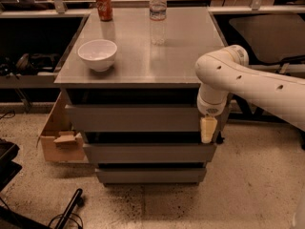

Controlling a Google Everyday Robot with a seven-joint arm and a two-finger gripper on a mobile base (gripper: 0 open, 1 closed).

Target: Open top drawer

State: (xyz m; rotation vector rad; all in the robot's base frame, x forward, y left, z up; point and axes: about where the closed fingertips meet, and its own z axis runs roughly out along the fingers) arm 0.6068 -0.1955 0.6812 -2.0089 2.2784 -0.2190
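Top drawer [133, 118]: long front panel horizontal, left to right, facing camera, under bench [181, 46]. Pincer [208, 129]: at its right end, seemingly touching; grip state cannot be told.

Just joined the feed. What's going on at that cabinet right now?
The white robot arm's gripper hangs at the right end of the matte grey top drawer, against its front panel, under the grey metal tabletop. No drawer interior shows, so it is not pulled out yet. A white bowl, clear water bottle and red soda can stand on top.
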